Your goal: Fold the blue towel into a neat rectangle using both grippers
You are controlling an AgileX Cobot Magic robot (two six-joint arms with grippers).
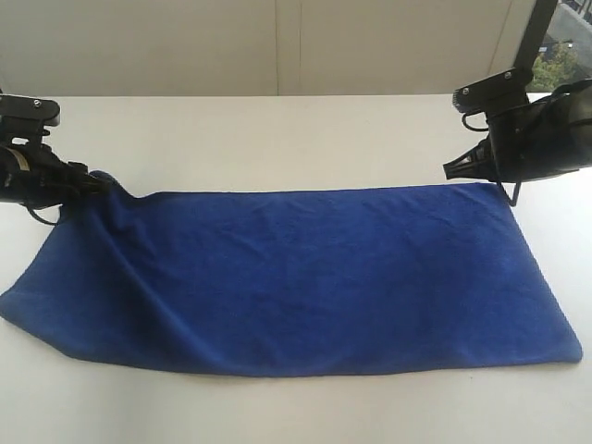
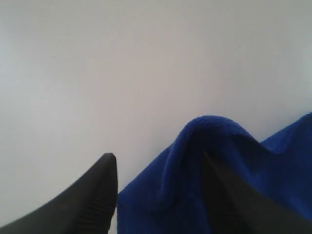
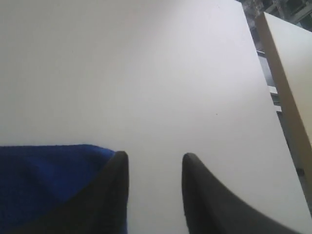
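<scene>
- Two far corners are manned. The towel point(image 1: 305, 277) lies long and flat across the table point(image 1: 277, 129).
- The left gripper point(image 1: 95, 182) is at the far left corner, fingers spread wide. A hump of cloth stands between them, but nothing is pinched.
- The right gripper point(image 1: 453, 170) is at the far right corner, fingers apart too, holding nothing.
- Risk one: that left corner is bunched and raised. If cloth snags a finger as the arm pulls away, the corner could drag and skew the edge.
- Risk two: the left end slants and carries a diagonal crease, so a fold made on it may come out crooked.
- Only the left wrist view shows cloth in the gap reaching both fingers.
- Only the right wrist view shows bare table in the gap, with the towel corner just beside one finger point(image 3: 107, 195).
- Only the exterior view gives the whole outline.
</scene>
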